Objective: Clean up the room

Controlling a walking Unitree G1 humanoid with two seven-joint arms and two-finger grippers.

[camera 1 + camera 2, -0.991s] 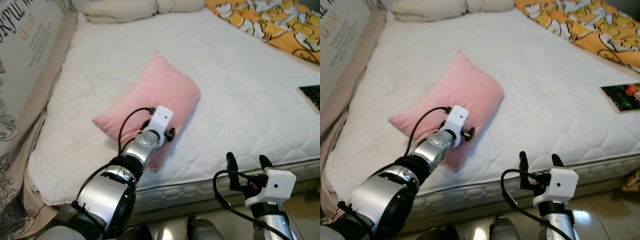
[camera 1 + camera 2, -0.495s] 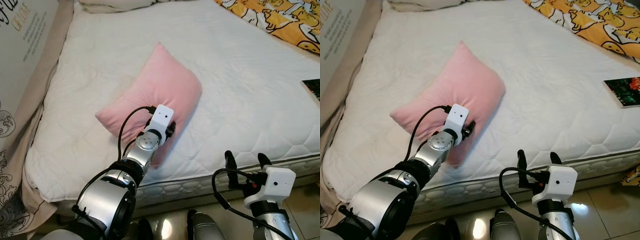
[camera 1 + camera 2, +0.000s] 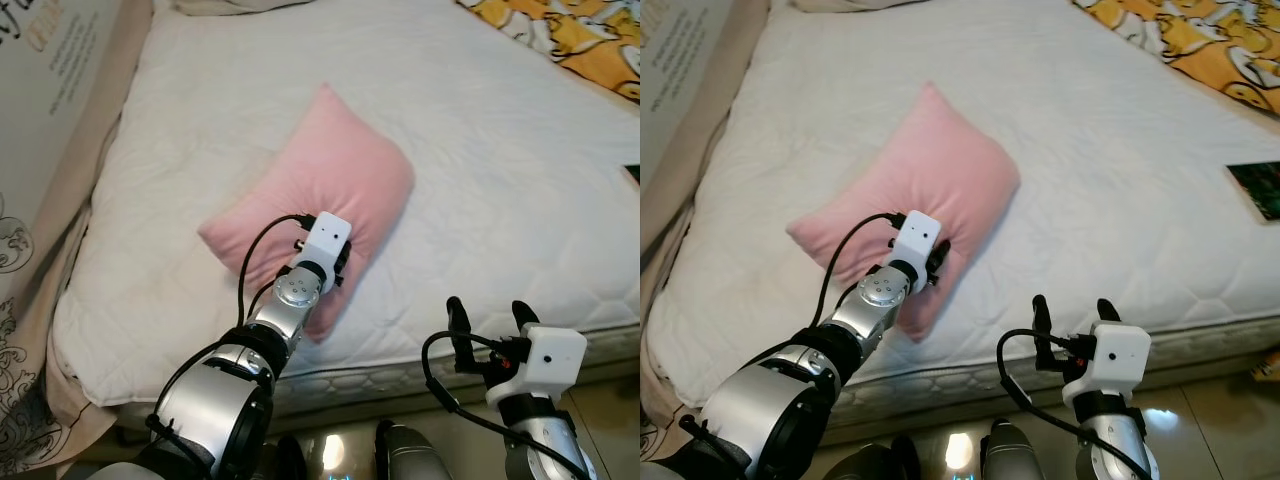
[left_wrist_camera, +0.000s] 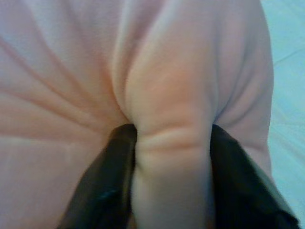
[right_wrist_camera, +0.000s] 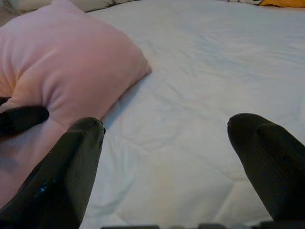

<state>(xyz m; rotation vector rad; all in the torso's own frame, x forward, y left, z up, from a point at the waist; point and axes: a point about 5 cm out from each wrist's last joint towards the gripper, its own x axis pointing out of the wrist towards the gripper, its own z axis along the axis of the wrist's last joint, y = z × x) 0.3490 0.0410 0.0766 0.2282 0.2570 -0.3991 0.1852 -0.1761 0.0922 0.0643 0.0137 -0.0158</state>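
One pink pillow lying slantwise on the white mattress, near the front edge. Left gripper clamped onto its near end, a fat fold of fabric bunched up between the two black fingers (pinching a soft fold probably being the only way to get a firm hold on something this squishy). Looks like the grab part of tidying up, presumably so the pillow can go up by the cream pillows at the head of the bed, just a guess though. Right gripper hovering low off the mattress edge, fingers spread wide, holding nothing. Yellow patterned blanket off on the far right, and a book at the right edge.
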